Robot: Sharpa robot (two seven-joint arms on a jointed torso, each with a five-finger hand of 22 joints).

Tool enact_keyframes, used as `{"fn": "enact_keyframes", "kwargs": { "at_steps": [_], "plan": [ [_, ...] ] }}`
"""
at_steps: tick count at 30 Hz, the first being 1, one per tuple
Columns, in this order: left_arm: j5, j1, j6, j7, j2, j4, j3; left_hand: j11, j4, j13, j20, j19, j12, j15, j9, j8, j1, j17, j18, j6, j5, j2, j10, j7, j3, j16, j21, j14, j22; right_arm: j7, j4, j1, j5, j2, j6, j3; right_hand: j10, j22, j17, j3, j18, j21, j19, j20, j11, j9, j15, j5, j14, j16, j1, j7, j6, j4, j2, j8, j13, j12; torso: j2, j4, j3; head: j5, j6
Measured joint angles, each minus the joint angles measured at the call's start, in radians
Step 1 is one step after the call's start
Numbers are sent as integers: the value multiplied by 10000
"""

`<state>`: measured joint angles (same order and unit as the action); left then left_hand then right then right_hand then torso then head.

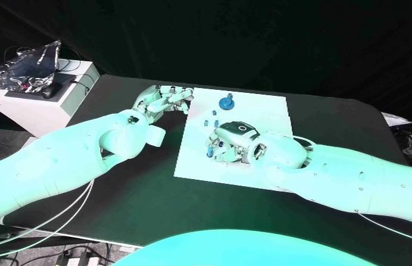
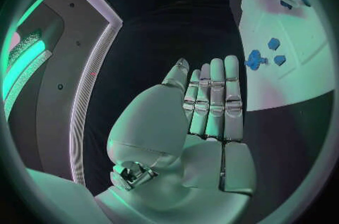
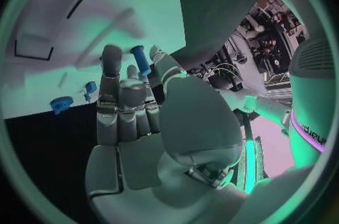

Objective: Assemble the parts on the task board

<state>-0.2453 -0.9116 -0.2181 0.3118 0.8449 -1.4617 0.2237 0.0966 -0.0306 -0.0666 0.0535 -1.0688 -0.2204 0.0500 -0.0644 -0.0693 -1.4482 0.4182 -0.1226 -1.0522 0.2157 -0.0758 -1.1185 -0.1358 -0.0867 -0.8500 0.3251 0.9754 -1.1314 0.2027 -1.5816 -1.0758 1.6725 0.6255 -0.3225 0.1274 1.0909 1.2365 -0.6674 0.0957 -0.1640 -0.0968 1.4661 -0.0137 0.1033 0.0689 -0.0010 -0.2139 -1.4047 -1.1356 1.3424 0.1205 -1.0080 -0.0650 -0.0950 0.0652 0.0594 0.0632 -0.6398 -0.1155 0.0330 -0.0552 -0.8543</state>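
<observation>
The white task board (image 1: 258, 114) lies in the middle of the black table. My right hand (image 1: 233, 144) hovers over the board's near-left part and is opening around a small blue peg (image 3: 140, 59) between thumb and a finger; the peg (image 1: 210, 153) shows at its fingertips. A blue gear (image 1: 225, 103) lies at the board's far side, with small blue pieces (image 1: 207, 123) just nearer. My left hand (image 1: 163, 99) is by the board's far-left corner. Its fingers (image 2: 215, 94) are straight and hold nothing. The gear (image 2: 254, 59) and two small pieces (image 2: 274, 43) lie beyond them.
A white box (image 1: 43, 102) stands off the table's far-left corner, with a crumpled foil bag (image 1: 33, 66) and a dark object on top. Bare black table (image 1: 343, 123) stretches to the right of the board and along its near side.
</observation>
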Motion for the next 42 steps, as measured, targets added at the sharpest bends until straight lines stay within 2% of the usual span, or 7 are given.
{"fn": "enact_keyframes", "kwargs": {
  "at_steps": [17, 20, 26, 28, 32, 35, 42],
  "plan": [
    [11, 1, -5, 5, 8, 22, 0, 0, -26, 0, 0, 0, 0, 0, 0, 0, 0, 0, 0, 0, 0, 0, -1, -1, -27, 0, -65, 0, 2, -269, -777, -42, -485, 1152, -1495, -89, 948, -184, -18, 48, -14, -86, 19, 53, -183, -9, -13, -112, 1, -146, 181, 219, -224, 139, 98, 0, 14, 13, 3, 2, -13, 67, 69],
    [11, 1, -5, 5, 8, 31, 0, 0, -26, 0, 0, 0, 0, 0, 0, 0, 0, 0, 0, 0, 0, 0, -1, -1, -27, 0, -65, 0, 2, -326, -963, -206, -996, 1567, -1733, -135, 1534, -184, 13, 212, -13, -86, -41, -5, -234, 5, -201, -306, -28, -146, 226, 295, -460, 144, 143, 0, 83, 221, 11, 11, -12, 113, 116],
    [13, 3, -2, 5, 1, 52, -1, 0, -26, 0, 0, 0, 0, 0, 0, 0, 0, 0, 0, 0, 0, 0, -1, -1, -27, 0, -65, 0, 2, -321, -1228, -688, -2561, 2597, -1844, -190, 1924, -184, -141, -296, 18, -154, -132, -109, -375, 97, -569, -596, -157, -146, -296, -17, -846, 413, 215, 266, 1207, 1565, 19, 63, -18, 378, 314],
    [13, 6, 0, 5, -1, 58, -3, -1, -26, 0, 0, 0, 0, 0, 0, 0, 0, 0, 0, 0, 0, 0, -1, -1, -26, 0, -65, 0, -15, -240, -1295, -813, -3009, 2906, -1760, -190, 1746, -184, -314, -845, 488, -264, -104, -617, -728, 391, -689, -732, -147, -172, -724, -119, -946, 688, 500, 469, 4539, 4485, 28, 88, -25, 502, 379],
    [14, 17, 5, 5, -4, 80, -3, 0, -26, 0, 0, 0, 0, 0, 0, 0, 0, 0, 0, -1, 0, 0, -1, -1, -26, 0, -65, 0, -16, 200, -1399, -1026, -3861, 3484, -1341, -199, 1269, -170, -947, -1088, 518, -473, -64, -728, -1131, 1277, -835, -787, -157, -554, -1410, -327, -1111, 1283, 665, 942, 8043, 7428, 42, 134, -38, 806, 470],
    [14, 32, 10, 6, -3, 83, -2, 0, -26, 0, 0, 0, 0, 0, 0, 0, 0, 0, 0, -1, 0, 0, -1, -1, -27, 0, -65, 0, -15, 751, -1477, -1091, -4351, 3821, -890, -200, 1523, -162, -1166, -1175, 518, -615, -71, -807, -1386, 2987, -884, -787, -200, -612, -1608, -626, -977, 1578, 871, 1717, 9830, 8623, 54, 164, -45, 1081, 535],
    [15, 81, 30, 7, 29, 86, -2, -1, -26, 0, 0, 0, -60, 0, 0, 0, 0, 0, -1, -1, 0, 0, -1, -1, -26, 0, -65, 0, -15, 2271, -1701, -1143, -4926, 4338, 190, -131, 2153, -19, -1831, -1684, 518, -1044, -81, -819, -1393, 4971, -918, -862, -233, -978, -1844, -772, -802, 1942, 923, 1732, 11464, 9306, 71, 203, -52, 1499, 554]
  ]
}}
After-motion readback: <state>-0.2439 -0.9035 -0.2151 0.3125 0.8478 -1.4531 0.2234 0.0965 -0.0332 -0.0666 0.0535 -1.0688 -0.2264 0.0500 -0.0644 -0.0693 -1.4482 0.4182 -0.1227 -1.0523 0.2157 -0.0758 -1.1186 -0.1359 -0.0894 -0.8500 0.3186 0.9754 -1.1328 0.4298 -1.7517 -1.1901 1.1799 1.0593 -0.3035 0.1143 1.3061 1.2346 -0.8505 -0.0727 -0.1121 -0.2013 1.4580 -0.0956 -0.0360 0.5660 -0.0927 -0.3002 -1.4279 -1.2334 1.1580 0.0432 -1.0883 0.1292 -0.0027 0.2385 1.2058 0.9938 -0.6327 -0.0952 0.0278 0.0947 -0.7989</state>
